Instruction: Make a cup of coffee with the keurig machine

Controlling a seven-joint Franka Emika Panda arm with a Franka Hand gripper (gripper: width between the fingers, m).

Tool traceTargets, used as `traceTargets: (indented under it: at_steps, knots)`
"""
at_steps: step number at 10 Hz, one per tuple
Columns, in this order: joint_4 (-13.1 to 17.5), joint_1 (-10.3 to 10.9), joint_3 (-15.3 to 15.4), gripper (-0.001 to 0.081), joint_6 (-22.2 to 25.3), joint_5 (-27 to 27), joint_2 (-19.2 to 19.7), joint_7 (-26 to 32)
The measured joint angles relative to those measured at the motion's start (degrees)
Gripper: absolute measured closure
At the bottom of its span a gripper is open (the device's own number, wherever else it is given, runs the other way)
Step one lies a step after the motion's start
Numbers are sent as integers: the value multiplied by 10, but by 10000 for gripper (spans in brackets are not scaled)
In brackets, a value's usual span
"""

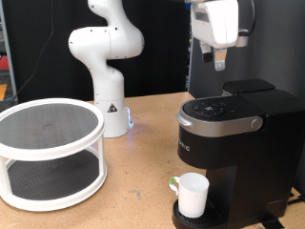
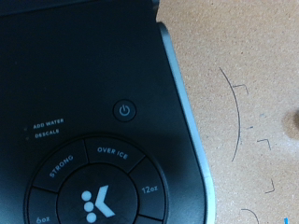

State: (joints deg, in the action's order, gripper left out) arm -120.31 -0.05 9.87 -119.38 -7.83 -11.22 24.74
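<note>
The keurig machine [image 1: 238, 134] stands at the exterior view's right with its top lid down. The cup [image 1: 193, 194], white with a greenish handle, stands upright on the drip base under the brew head. My gripper [image 1: 219, 59] hangs above the machine's lid, apart from it, with its fingers together and nothing between them. The wrist view looks straight down on the machine's black top [image 2: 84, 84], showing the power button [image 2: 125, 111] and the round K button [image 2: 93, 201] ringed by STRONG, OVER ICE and 12oz keys. The fingers do not show in the wrist view.
A white two-tier round rack [image 1: 48, 153] stands at the exterior view's left. My own white robot arm [image 1: 107, 57] stands at the back on the wooden table [image 1: 143, 181]. Pencil marks [image 2: 238, 112] show on the tabletop beside the machine.
</note>
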Motion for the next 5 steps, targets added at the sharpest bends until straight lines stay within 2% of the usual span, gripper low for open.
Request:
traceTargets:
  at_steps: [2, 3, 4, 5]
  knots:
    - [-6, 0, 1, 249, -6, 7, 7, 0]
    - [-11, 0, 2, 249, -13, 10, 9, 0]
    - [-20, 0, 4, 423, -29, 11, 10, -3]
    - [-29, 0, 5, 423, -48, 12, 10, -7]
